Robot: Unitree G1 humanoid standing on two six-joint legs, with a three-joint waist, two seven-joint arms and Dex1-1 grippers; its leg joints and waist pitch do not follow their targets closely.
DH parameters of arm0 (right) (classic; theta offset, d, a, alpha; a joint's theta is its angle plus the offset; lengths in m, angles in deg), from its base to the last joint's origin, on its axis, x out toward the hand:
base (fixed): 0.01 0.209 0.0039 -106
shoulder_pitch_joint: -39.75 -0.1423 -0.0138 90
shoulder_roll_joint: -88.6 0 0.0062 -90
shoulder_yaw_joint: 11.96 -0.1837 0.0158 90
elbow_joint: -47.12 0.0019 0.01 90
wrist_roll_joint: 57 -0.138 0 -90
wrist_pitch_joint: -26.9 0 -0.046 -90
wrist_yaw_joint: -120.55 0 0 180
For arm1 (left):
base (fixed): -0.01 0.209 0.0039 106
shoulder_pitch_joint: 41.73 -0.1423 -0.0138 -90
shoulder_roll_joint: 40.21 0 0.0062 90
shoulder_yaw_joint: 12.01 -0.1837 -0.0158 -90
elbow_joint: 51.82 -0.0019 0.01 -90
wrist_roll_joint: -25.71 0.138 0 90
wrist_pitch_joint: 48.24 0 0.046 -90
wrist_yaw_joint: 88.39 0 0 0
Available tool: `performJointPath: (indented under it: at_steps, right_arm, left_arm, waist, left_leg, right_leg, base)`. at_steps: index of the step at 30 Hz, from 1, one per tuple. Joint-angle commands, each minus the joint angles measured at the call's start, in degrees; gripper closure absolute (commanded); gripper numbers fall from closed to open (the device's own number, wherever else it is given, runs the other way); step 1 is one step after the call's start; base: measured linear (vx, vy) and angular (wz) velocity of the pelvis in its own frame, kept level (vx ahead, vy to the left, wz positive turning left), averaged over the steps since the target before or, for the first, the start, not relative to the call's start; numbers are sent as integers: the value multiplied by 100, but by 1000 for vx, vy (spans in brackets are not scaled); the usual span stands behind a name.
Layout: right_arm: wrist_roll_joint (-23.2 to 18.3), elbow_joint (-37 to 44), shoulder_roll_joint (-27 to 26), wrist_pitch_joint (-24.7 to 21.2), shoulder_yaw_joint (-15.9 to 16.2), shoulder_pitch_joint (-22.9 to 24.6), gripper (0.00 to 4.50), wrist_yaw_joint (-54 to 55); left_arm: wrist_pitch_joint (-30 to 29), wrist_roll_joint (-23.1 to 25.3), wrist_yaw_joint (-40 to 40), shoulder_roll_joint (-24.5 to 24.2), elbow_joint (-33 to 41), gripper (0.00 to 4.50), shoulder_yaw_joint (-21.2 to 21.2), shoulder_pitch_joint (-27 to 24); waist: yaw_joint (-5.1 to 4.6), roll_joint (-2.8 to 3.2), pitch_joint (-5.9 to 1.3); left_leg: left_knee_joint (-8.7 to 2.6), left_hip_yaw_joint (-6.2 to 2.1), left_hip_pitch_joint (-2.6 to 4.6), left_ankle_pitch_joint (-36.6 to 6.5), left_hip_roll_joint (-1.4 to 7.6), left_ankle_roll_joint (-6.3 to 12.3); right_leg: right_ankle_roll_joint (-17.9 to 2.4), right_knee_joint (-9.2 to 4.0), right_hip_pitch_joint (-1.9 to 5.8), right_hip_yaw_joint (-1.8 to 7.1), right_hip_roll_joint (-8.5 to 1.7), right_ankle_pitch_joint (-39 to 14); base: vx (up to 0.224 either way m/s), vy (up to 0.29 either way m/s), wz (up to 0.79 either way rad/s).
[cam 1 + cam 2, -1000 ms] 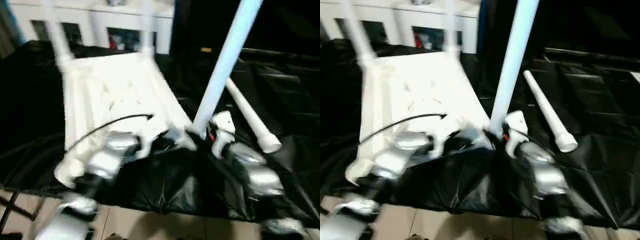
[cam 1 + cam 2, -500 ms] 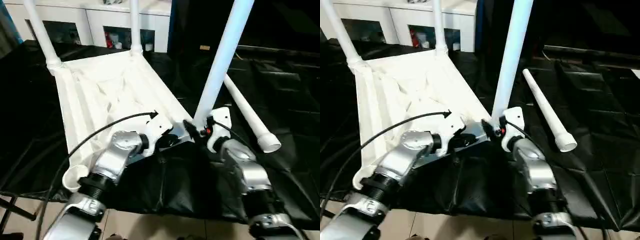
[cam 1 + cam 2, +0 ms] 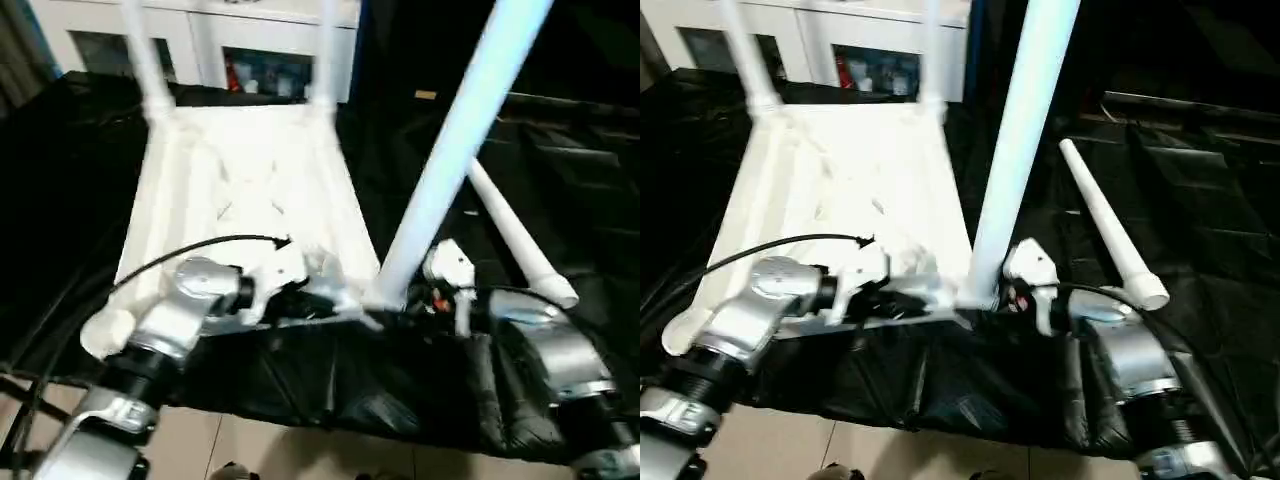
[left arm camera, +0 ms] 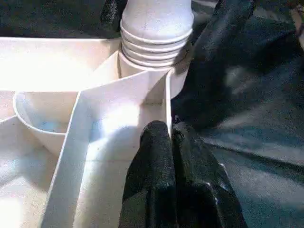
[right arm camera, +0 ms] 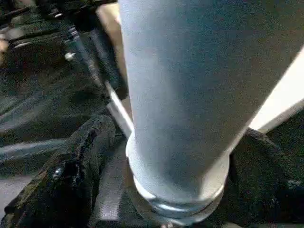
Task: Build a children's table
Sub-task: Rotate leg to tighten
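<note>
Leg (image 5: 175, 95) hides the socket between right hand (image 5: 166, 190) fingers.

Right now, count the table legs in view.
4: two legs stand in the far sockets, one in the near-right socket, one lies loose on the black cloth.

The white ribbed table top (image 3: 850, 190) lies underside up, three legs (image 3: 1015, 150) standing in its corner sockets; a fourth leg (image 3: 1110, 235) lies beside it.
</note>
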Motion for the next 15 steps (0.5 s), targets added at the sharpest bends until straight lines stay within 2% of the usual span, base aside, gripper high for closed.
performJointPath:
  at_steps: [1,5,11,15]
  right_arm:
    - [-14,79,3,-40,311,77,93,-293]
    - [-30,41,56,-64,354,17,116,-454]
    - [-78,119,32,-171,445,111,173,-504]
    - [-51,119,-127,-236,367,171,181,-192]
  left_arm:
    - [64,-56,-110,29,125,450,-167,13]
    - [110,-105,-320,-70,169,450,-249,-18]
    - [141,-132,-407,-103,180,450,-253,-79]
    - [-16,-172,-235,13,202,450,-171,-98]
  waist:
    - [-13,-15,-311]
    - [32,-16,-323]
    - [47,-21,-328]
    - [41,-16,-333]
  left_leg:
    - [-339,-42,57,-1067,148,321]
    - [-330,-39,56,-951,147,320]
    - [-331,-39,55,-964,150,295]
    - [-328,-37,55,-954,147,275]
  right_leg:
    - [-1326,-399,240,189,-356,-740]
    - [-1367,-365,251,185,-353,-558]
    - [-1366,-363,258,178,-358,-612]
    - [-1367,-359,254,182,-355,-571]
  base:
    - [0,0,0]
    - [0,0,0]
    - [0,0,0]
    - [0,0,0]
